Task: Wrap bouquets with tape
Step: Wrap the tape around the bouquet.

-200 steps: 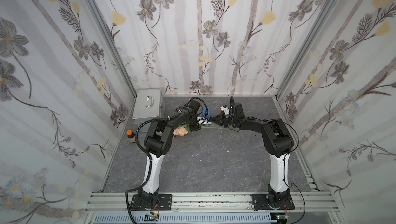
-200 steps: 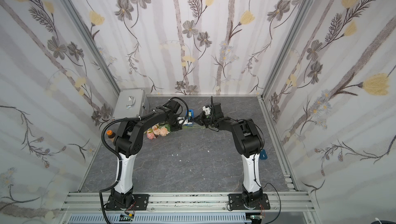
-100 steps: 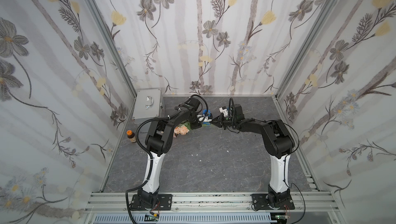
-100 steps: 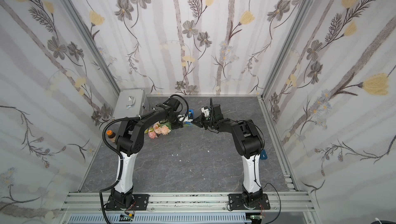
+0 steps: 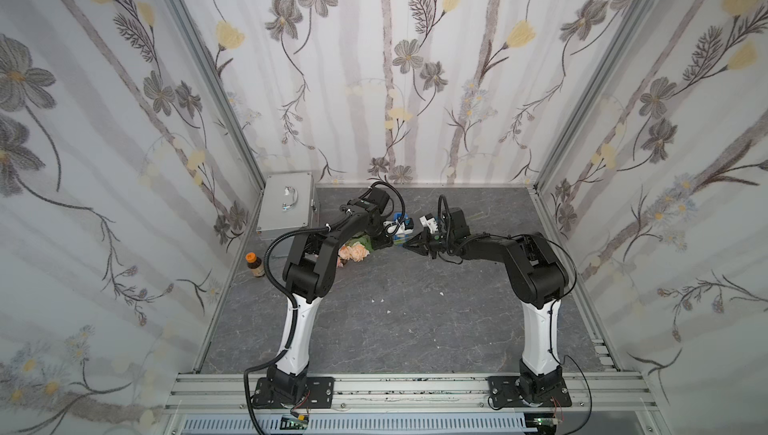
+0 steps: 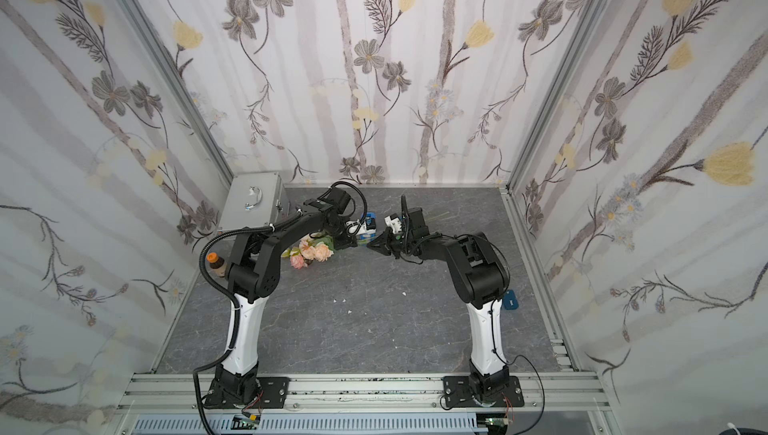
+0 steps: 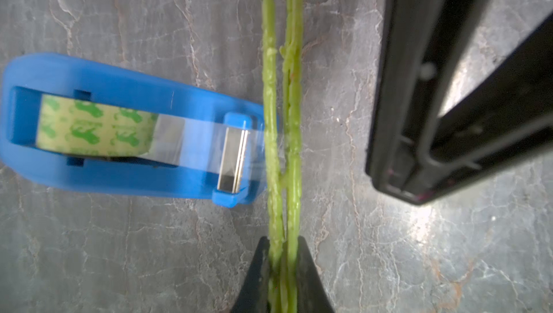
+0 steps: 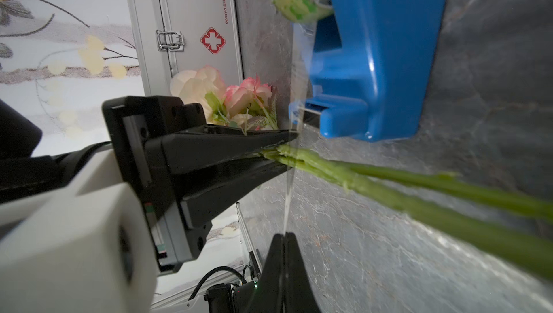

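One bouquet lies in the far-left part of the worktop. Its pink and peach blooms point toward the left edge and its green stems toward the centre. The blooms overlap and cannot be counted exactly; two stems can be told apart in the left wrist view.

The left end effector is clamped on the stems. One blue tape dispenser stands just beside the stems on their far side. It holds one pale-green roll with a darker green print and no legible writing.

One clear tape strip runs from the dispenser's cutter across the stems to the right end effector, whose tips are closed on it.

One silver case sits in the far-left corner. It bears a red cross emblem and side lettering that reads "GLosen" and "No.B0109", as far as legible. One brown bottle with an orange cap stands at the left edge. One dark-blue block lies near the right edge.
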